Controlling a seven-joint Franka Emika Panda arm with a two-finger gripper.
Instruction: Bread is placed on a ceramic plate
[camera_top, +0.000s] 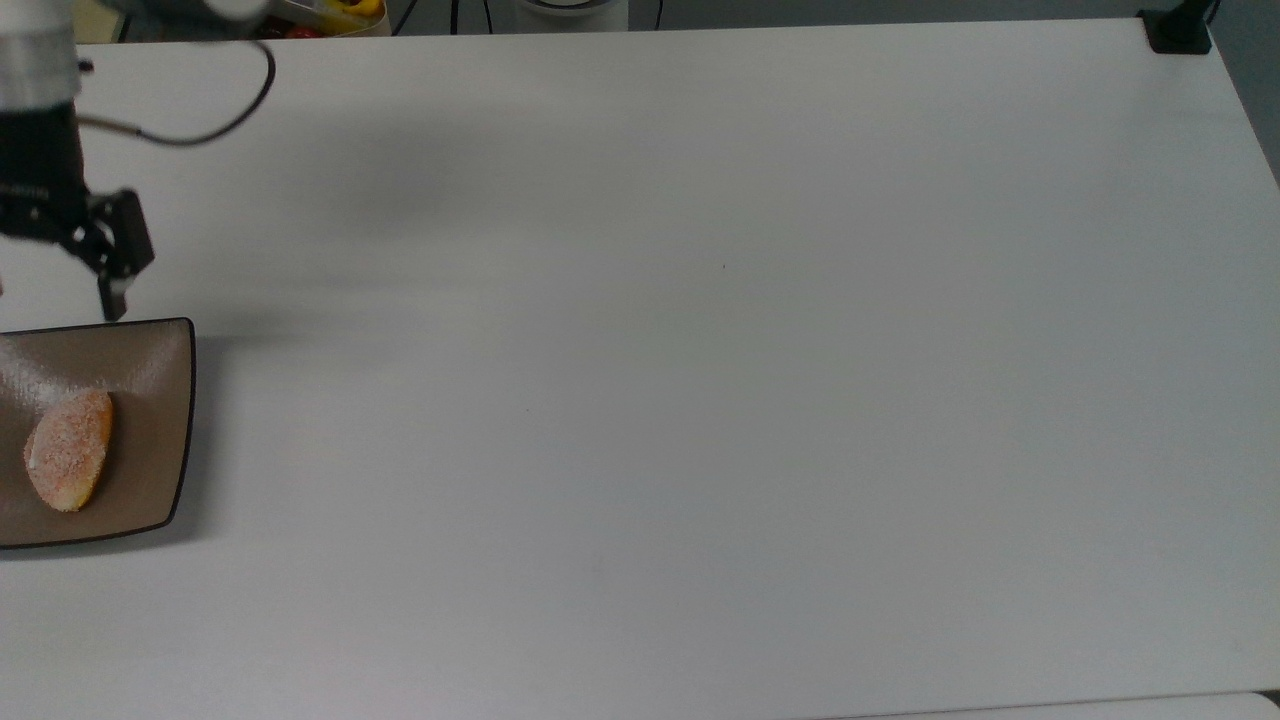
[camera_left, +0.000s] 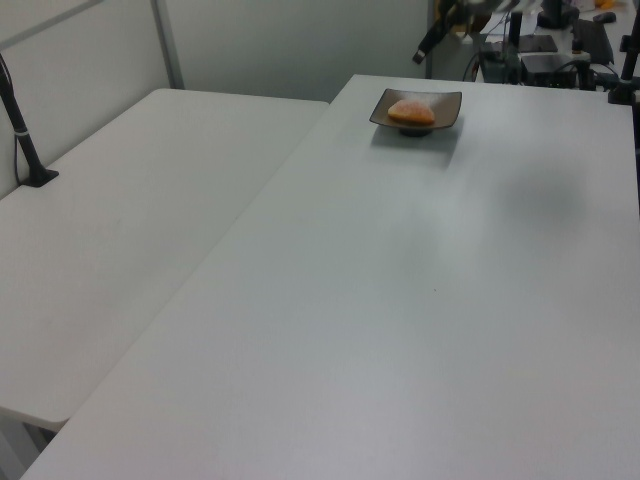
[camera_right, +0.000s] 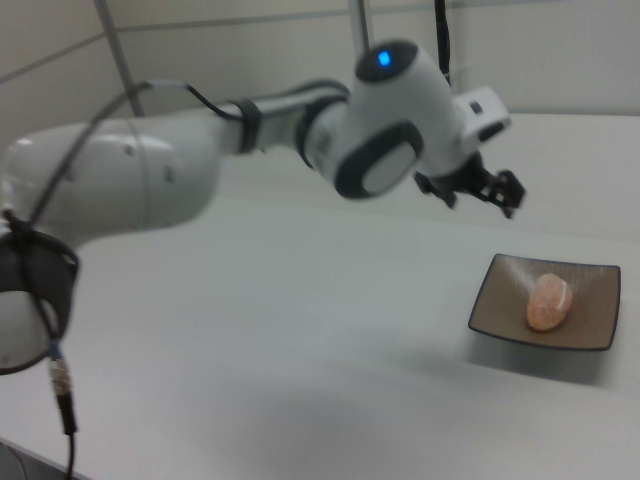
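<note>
The bread (camera_top: 68, 463) is a small orange bun with a sugary top. It lies on the brown square ceramic plate (camera_top: 150, 400) at the top view's left edge. The bun (camera_left: 412, 112) sits on the plate (camera_left: 445, 100) at the far end of the table in the left view. My gripper (camera_top: 55, 298) hangs above the table just beyond the plate's far rim, apart from the bread. In the right view the gripper (camera_right: 481, 194) is open and empty, up and to the left of the bread (camera_right: 548, 301) and plate (camera_right: 500, 300).
A black post mount (camera_top: 1180, 30) stands at the top view's top right corner. A second white table (camera_left: 120, 220) with a black pole (camera_left: 20, 130) adjoins on the left view's left. Equipment stands (camera_left: 540, 50) sit behind the far edge.
</note>
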